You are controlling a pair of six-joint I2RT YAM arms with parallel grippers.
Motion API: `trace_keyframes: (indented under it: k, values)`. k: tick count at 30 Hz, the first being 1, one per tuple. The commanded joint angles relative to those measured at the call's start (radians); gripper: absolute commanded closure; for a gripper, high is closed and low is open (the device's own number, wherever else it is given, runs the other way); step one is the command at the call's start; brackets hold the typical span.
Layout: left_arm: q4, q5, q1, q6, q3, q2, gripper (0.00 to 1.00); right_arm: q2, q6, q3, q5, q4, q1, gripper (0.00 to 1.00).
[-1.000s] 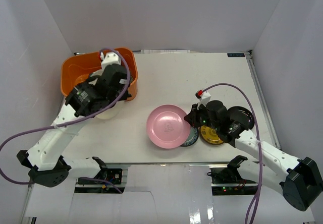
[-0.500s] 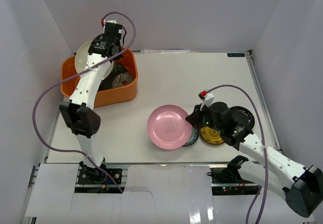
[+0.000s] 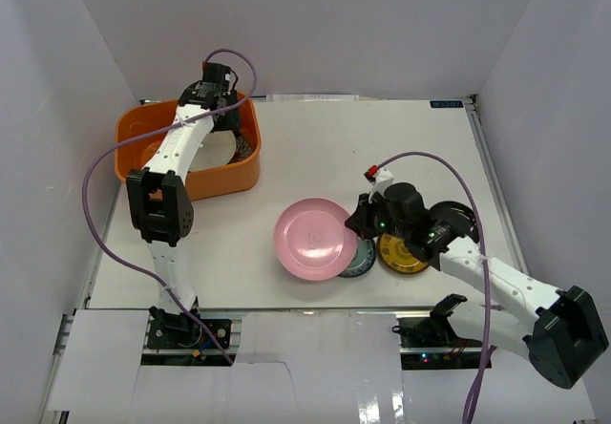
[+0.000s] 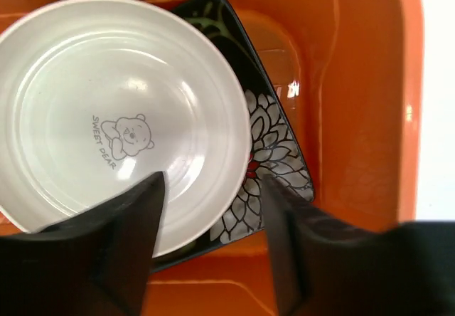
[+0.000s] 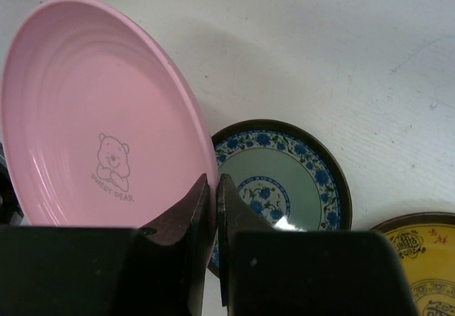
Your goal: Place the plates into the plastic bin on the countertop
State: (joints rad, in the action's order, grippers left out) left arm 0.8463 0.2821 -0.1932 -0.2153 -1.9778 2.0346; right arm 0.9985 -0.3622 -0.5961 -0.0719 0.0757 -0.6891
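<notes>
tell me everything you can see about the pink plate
The pink plate is round, glossy, plastic-looking, with ringed steps inside and a small bear drawing over the words SWEET DEAR. It is tilted, its rim pinched by the shut right gripper, and it covers part of the small blue-patterned plate on the white countertop.

**Shiny plates, a shiny orange tub, a dull white table**

Under the left jaws, the orange plastic bin (image 4: 355,81) looks smooth and glossy, with bright spots of light on its wall. The cream plate (image 4: 106,117) in it is smooth and shiny, and the black flower plate (image 4: 274,152) beneath gleams too. The pink plate (image 5: 92,117) between the right jaws is smooth with a soft shine. Past those jaws, the blue-patterned plate (image 5: 284,181) and the yellow-patterned plate (image 5: 419,259) look glossy. The white table (image 5: 320,45) is matt with faint scuffs. Both pairs of jaws look like dull black plastic.
</notes>
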Motion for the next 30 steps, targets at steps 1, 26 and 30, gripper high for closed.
trace_keyframes:
  k: [1,26,30]
  values:
    - [-0.067,-0.078,0.034,-0.018,0.037,-0.091,0.31,0.044,-0.012,-0.113,-0.023,-0.063,0.002,0.92]
    - [-0.294,-0.830,-0.061,-0.177,1.011,-0.915,0.26,0.229,-0.024,-0.378,-0.108,-0.063,0.003,0.92]
    - [-0.328,-0.844,-0.081,-0.182,1.008,-0.881,0.57,0.238,-0.040,-0.378,-0.120,-0.094,0.003,0.92]
